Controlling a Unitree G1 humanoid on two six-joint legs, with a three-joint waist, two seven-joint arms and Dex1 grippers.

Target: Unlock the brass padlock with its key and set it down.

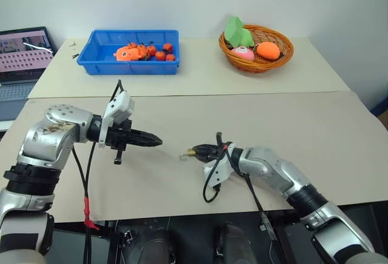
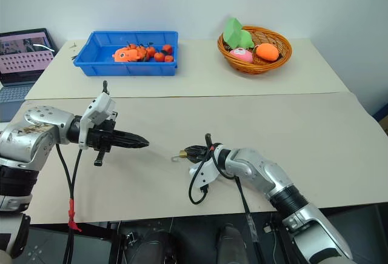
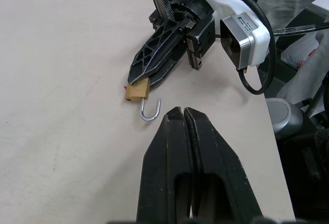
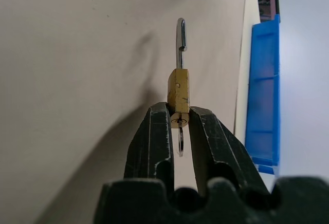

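Note:
The brass padlock sits between the fingertips of my right gripper, which is shut on its lower body. Its silvery shackle stands swung open, pointing away from the fingers. The key hangs in the keyhole, its ring between the two fingers. In the head views the padlock is low over the near table, at the tip of the right gripper. My left gripper hovers to its left with fingers shut and nothing in them, pointing toward the padlock.
A blue bin with orange toys stands at the back left. A wicker basket of toy fruit stands at the back right. A laptop sits at the far left. A seam runs between the two tables.

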